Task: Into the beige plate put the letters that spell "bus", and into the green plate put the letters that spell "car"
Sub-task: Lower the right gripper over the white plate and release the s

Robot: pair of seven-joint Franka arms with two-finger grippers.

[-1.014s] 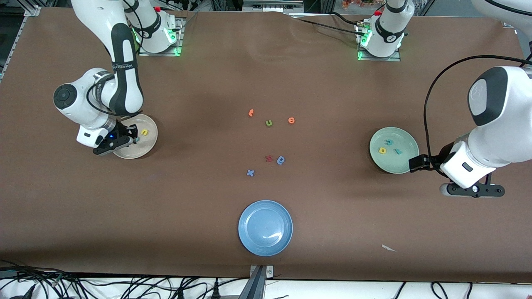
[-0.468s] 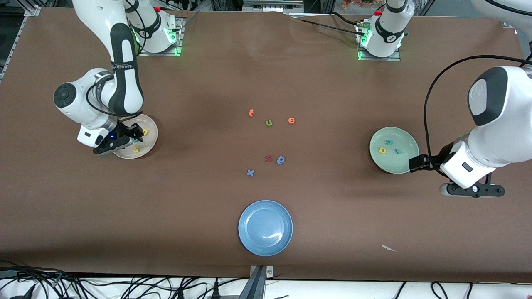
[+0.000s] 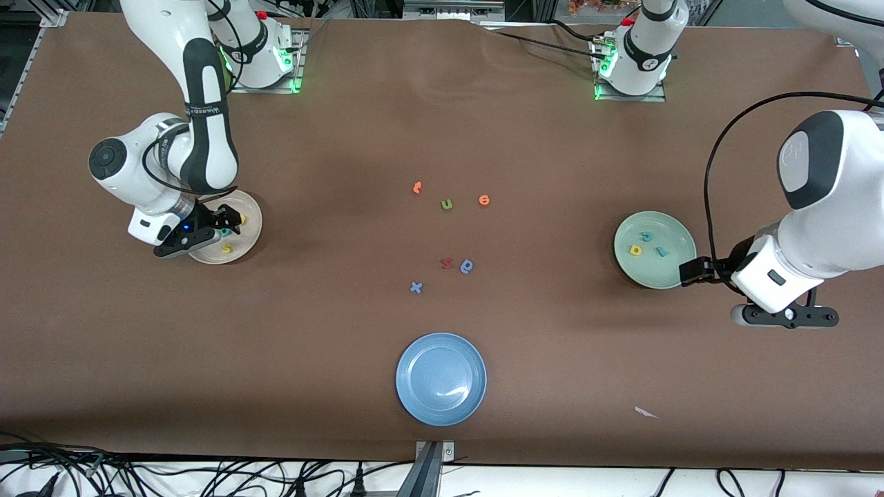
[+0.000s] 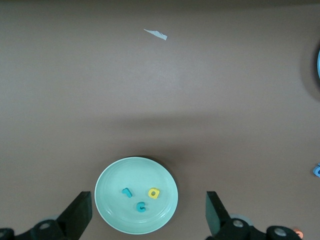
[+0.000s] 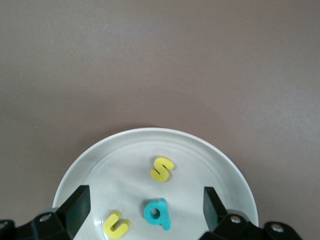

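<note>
The beige plate [image 3: 250, 210] lies toward the right arm's end of the table and holds the yellow "u" [image 3: 241, 220], the teal "b" [image 3: 226, 232] and the yellow "s" [image 3: 226, 248]. My right gripper [image 3: 215, 231] hangs open just over this plate [image 5: 220, 155], its jaws wide on either side of the "b" [image 5: 157, 213], with the "u" [image 5: 116, 224] and "s" [image 5: 162, 168] beside it. The green plate [image 3: 673, 273] holds the teal "c" [image 3: 647, 236], yellow "a" [image 3: 635, 250] and teal "r" [image 3: 661, 252]. My left gripper [image 3: 786, 317] waits open and empty, high beside that plate [image 4: 107, 175].
Loose letters lie mid-table: an orange one [image 3: 417, 187], a green "u" [image 3: 447, 204], an orange "e" [image 3: 484, 200], a red one [image 3: 447, 263], a blue one [image 3: 467, 266] and a blue "x" [image 3: 416, 287]. Nearer the front camera are a blue plate [image 3: 441, 379] and a paper scrap [image 3: 646, 413].
My right gripper has opened and let go of the yellow "s", which now lies in the beige plate. The left arm has not moved.
</note>
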